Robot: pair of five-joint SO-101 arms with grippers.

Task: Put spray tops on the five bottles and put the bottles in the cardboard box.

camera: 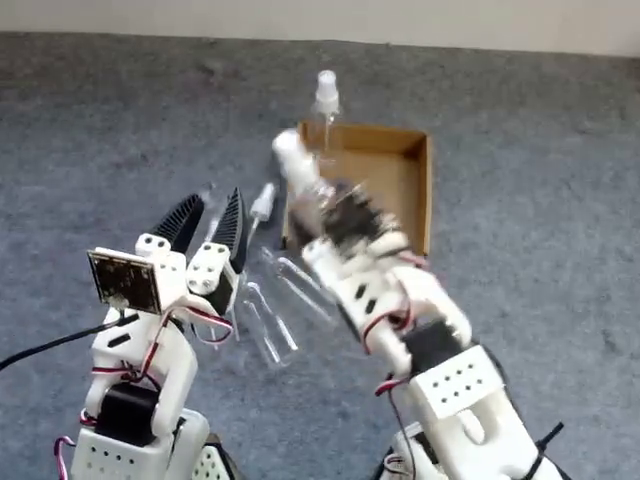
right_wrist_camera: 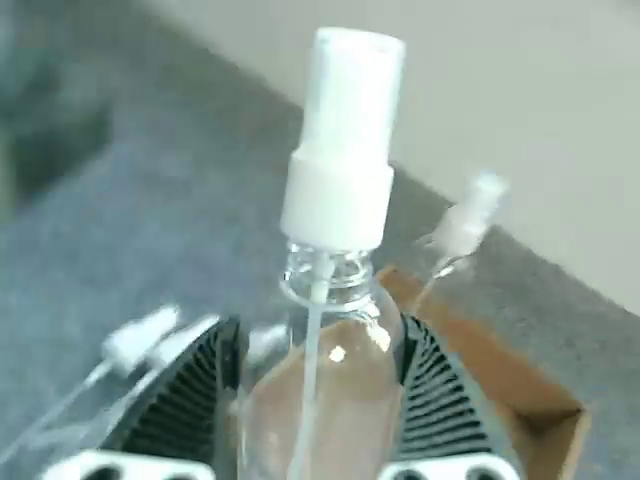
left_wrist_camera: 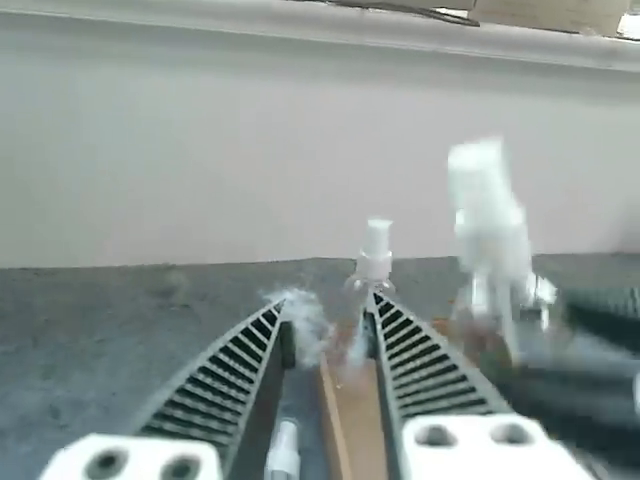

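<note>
Right pincer point(right_wrist_camera: 318, 375) is clamping a capped bottle point(right_wrist_camera: 338, 190) at the cardboard box point(camera: 365, 131) edge, ready for boxing; left pincer point(camera: 212, 202) is partly open, empty.

Light was diffuse and even, moderately bright. Shadows on the worktop point(camera: 540, 150) were soft and faint. Several small glints showed on the glass of the bottle point(right_wrist_camera: 322, 400).

Two robot arms point(camera: 150, 340), one cardboard box point(camera: 395, 175), two capped bottles point(camera: 327, 97), plus loose spray tops point(camera: 262, 204) too blurred to count.
</note>
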